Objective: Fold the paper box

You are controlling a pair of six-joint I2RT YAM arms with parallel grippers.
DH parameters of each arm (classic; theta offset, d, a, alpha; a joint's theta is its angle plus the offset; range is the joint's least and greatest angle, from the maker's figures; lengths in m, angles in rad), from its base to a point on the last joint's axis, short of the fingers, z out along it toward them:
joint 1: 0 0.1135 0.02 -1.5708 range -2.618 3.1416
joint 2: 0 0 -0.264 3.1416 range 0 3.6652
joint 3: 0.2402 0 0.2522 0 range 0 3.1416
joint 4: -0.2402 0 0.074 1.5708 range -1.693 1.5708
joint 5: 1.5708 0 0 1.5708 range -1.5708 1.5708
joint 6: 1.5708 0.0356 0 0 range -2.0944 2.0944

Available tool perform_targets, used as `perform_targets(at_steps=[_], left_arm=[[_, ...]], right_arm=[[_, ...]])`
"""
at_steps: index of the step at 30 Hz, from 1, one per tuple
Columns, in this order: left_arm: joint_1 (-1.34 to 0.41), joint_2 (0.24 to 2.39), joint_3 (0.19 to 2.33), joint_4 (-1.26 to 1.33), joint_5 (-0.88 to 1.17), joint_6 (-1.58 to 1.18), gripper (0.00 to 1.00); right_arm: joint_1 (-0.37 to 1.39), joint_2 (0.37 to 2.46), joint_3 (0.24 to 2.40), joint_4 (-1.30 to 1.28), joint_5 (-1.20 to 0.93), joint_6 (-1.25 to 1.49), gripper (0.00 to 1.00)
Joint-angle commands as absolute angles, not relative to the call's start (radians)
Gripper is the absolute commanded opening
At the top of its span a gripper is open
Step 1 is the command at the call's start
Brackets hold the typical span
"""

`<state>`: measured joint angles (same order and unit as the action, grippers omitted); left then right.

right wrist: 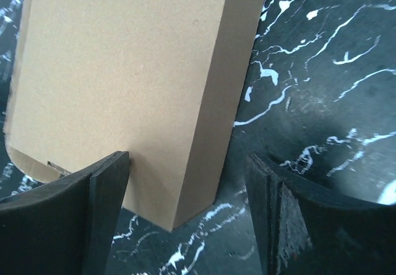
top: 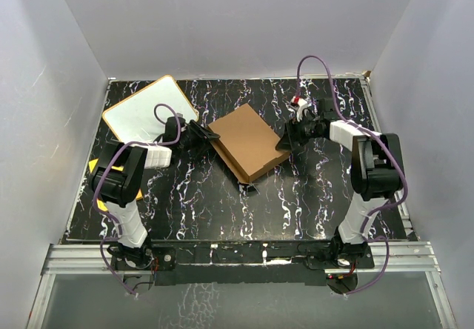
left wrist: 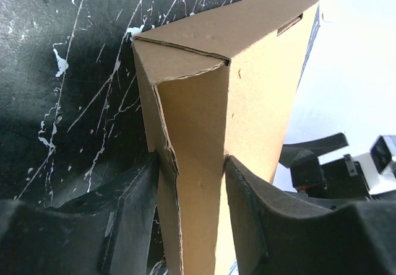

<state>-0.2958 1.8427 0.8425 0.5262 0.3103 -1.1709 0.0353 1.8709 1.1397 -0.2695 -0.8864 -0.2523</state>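
The paper box [top: 248,140] is a shallow brown cardboard box, still open along its left long side, lying at an angle mid-table. In the left wrist view the paper box [left wrist: 235,70] shows a folded end wall with a slot near the far corner. My left gripper [top: 204,134] [left wrist: 193,160] is shut on the box's left end, both fingers pressed against the cardboard. My right gripper [top: 285,140] [right wrist: 189,157] stands open at the right corner of the paper box [right wrist: 124,70]. Its left finger [right wrist: 105,188] lies against the lid, and its right finger [right wrist: 278,207] stands apart over the table.
A white board with an orange rim [top: 144,107] lies at the back left, just behind the left arm. A yellow sheet [top: 96,167] peeks out beneath that arm. Grey walls enclose the black marbled table [top: 311,195] on three sides.
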Motion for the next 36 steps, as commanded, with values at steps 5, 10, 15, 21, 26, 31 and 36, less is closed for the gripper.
perform_targets(at_steps=[5, 10, 15, 21, 26, 31, 36], left_arm=[[-0.294, 1.889, 0.845, 0.405, 0.286, -1.130, 0.42], [-0.293, 1.886, 0.845, 0.405, 0.295, -1.125, 0.43], [-0.293, 1.889, 0.840, 0.409, 0.303, -1.123, 0.44], [-0.293, 1.890, 0.834, 0.410, 0.309, -1.120, 0.44], [-0.293, 1.893, 0.833, 0.417, 0.314, -1.122, 0.44], [-0.294, 1.896, 0.833, 0.419, 0.318, -1.122, 0.44], [-0.293, 1.895, 0.834, 0.416, 0.319, -1.121, 0.44]], right_arm=[[0.047, 1.605, 1.135, -0.539, -1.147, -0.904, 0.91], [0.144, 1.569, 1.031, -0.979, -1.265, -1.719, 0.99], [0.272, 1.564, 0.969, -0.819, -1.084, -1.630, 0.76], [0.455, 1.516, 0.874, -0.444, -0.821, -1.357, 0.63], [0.529, 1.532, 0.866, -0.360, -0.709, -1.288, 0.57], [0.560, 1.538, 0.869, -0.344, -0.680, -1.265, 0.49], [0.598, 1.545, 0.883, -0.365, -0.684, -1.261, 0.33]])
